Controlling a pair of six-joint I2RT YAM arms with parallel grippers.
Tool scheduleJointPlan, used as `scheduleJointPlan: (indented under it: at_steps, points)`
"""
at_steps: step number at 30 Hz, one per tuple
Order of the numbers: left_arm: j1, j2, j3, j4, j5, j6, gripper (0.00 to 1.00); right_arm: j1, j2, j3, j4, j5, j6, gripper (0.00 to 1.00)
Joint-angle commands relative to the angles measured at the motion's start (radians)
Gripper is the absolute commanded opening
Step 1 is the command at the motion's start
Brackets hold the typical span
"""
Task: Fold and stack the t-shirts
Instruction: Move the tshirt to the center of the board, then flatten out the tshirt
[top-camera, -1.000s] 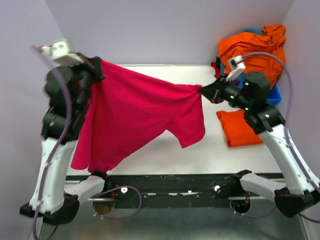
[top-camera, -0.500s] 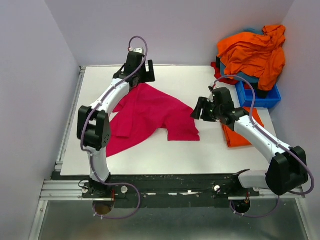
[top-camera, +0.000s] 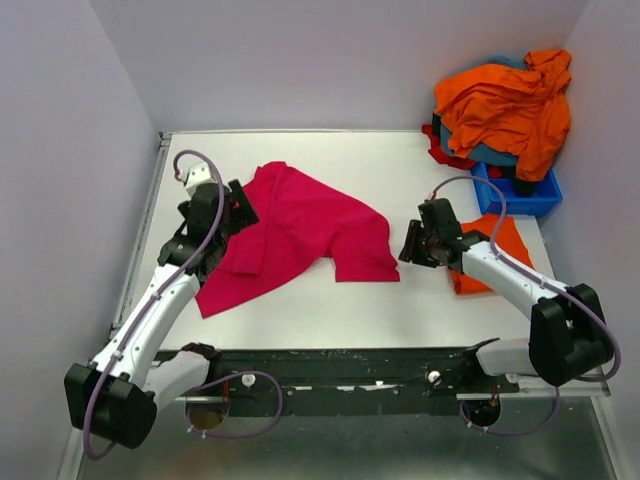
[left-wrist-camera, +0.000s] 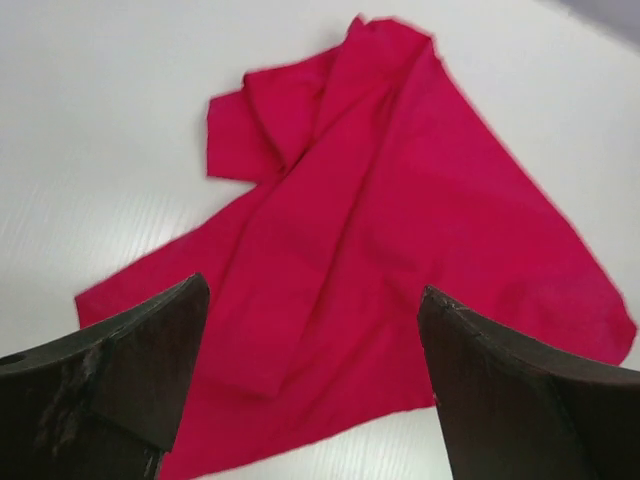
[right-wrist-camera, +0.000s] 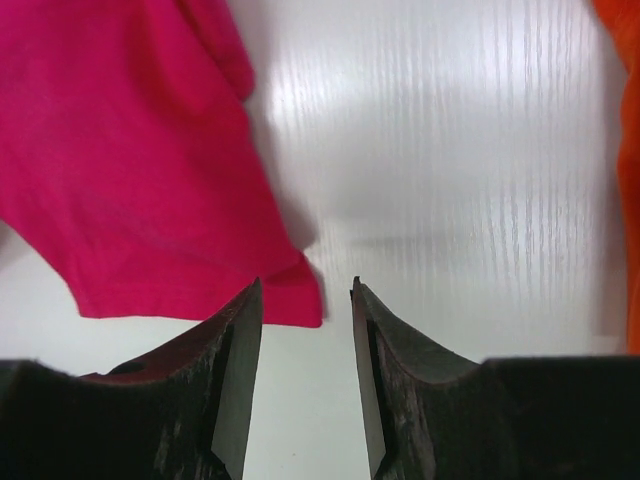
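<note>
**Magenta tee lies loose on the bench, both grippers empty**

The white bench (top-camera: 350, 300) carries everything. The largest thing on it is the magenta t-shirt (top-camera: 300, 225), which lies rumpled and unfolded across the left half, reaching from near the far edge down toward the near-left part and ending about the middle of the bench. The left wrist view shows a sleeve doubled over on its upper side and long creases running through the body (left-wrist-camera: 400, 200). Its right hem corner shows in the right wrist view (right-wrist-camera: 130, 160), flat on the surface.

At the far-right corner an orange t-shirt (top-camera: 510, 100) is heaped high, draped over a teal t-shirt (top-camera: 485, 152), with a red t-shirt (top-camera: 440, 150) peeping out at the heap's left side. The heap sits in and over the blue bin (top-camera: 520, 197).

Toward the near edge from the bin, by the right edge, lies a folded orange t-shirt (top-camera: 510, 238), partly under the right arm.

The left gripper (top-camera: 240, 205) hovers over the left side of the magenta t-shirt; its jaws stand wide apart (left-wrist-camera: 310, 300) and hold nothing.

The right gripper (top-camera: 410, 245) is between the magenta t-shirt's right hem and the folded orange t-shirt. Its jaws are parted by a narrow gap (right-wrist-camera: 305, 290), with the magenta t-shirt's corner and bare bench showing between them and no cloth held.
</note>
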Motion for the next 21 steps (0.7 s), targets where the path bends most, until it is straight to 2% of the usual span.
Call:
scheduleJointPlan:
  at_steps: [1, 10, 12, 15, 18, 21]
  points:
    - [0.019, -0.137, -0.118, -0.139, -0.107, -0.134, 0.98, 0.007, 0.030, -0.057, -0.015, -0.038, 0.039, 0.49]
    - [0.068, -0.289, -0.206, -0.282, -0.150, -0.225, 0.92, 0.042, 0.137, -0.068, 0.028, -0.118, 0.049, 0.47]
    - [0.077, -0.302, -0.206, -0.305, -0.164, -0.229, 0.92, 0.047, 0.157, -0.063, 0.028, -0.100, 0.057, 0.41]
    - [0.092, -0.297, -0.203, -0.340, -0.175, -0.243, 0.91, 0.047, 0.171, -0.056, 0.008, -0.066, 0.072, 0.24]
    - [0.103, -0.289, -0.229, -0.318, -0.164, -0.254, 0.91, 0.045, 0.134, -0.051, -0.009, -0.017, 0.082, 0.02]
    - [0.112, -0.259, -0.267, -0.265, -0.126, -0.257, 0.91, 0.039, 0.055, -0.033, -0.044, 0.052, 0.086, 0.01]
